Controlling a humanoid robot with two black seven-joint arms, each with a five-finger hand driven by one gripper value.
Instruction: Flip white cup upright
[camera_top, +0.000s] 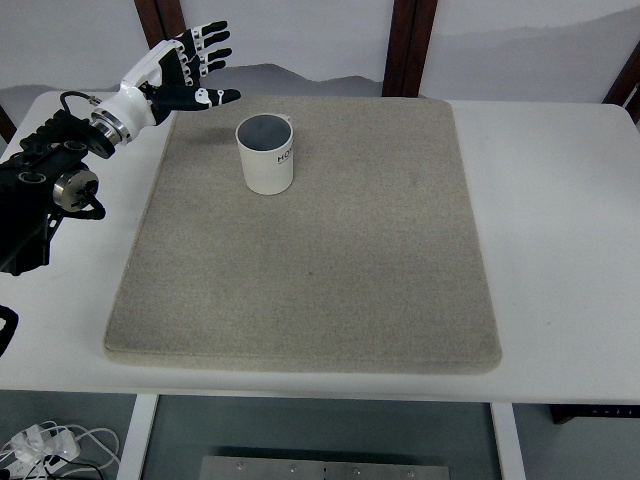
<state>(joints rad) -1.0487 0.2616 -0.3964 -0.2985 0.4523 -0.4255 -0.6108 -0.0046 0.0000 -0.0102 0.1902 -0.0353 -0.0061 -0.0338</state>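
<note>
Top view, from the left: the left hand (190, 65) hovers beyond the grey mat's (310, 290) far-left corner, fingers (212, 45) spread and holding nothing. Just to its right, apart from it, the white cup (266, 153) stands on the mat on the desk (560, 220), mouth up, so the flip looks done. The risk now: a careless sweep of the outstretched thumb toward the cup could tip it over.
</note>
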